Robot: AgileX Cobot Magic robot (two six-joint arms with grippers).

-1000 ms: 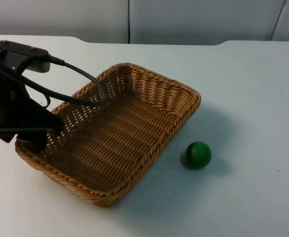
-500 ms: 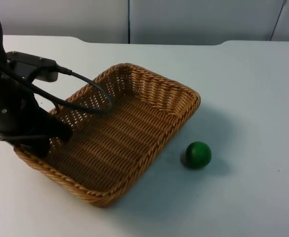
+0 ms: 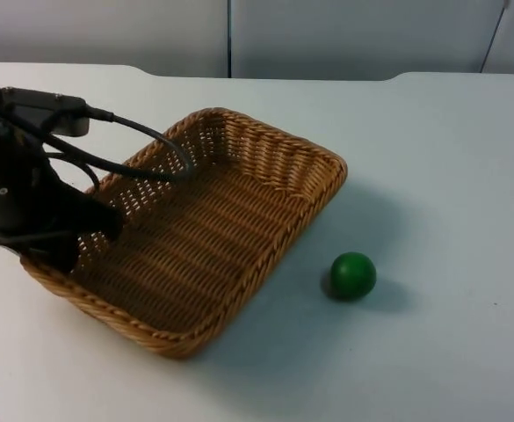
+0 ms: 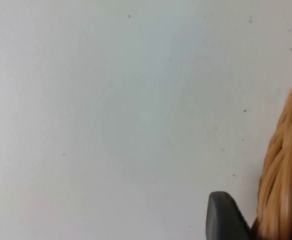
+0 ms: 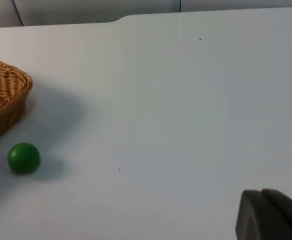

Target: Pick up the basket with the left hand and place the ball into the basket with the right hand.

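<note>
While my left gripper (image 3: 59, 255) is clamping the basket (image 3: 195, 229) rim at its near-left corner, the ball (image 3: 353, 275) is sitting on the table (image 3: 432, 176) beside it; my right gripper is waiting, fingers unclear.

I find no legible text, label, brand, number or sign in any of the three views. The wicker basket (image 3: 195, 237) carries no tag or print, the green ball (image 3: 353, 275) is plain, and the white table (image 3: 450, 158) and the grey partition wall (image 3: 344, 35) bear no markings I can read.
</note>
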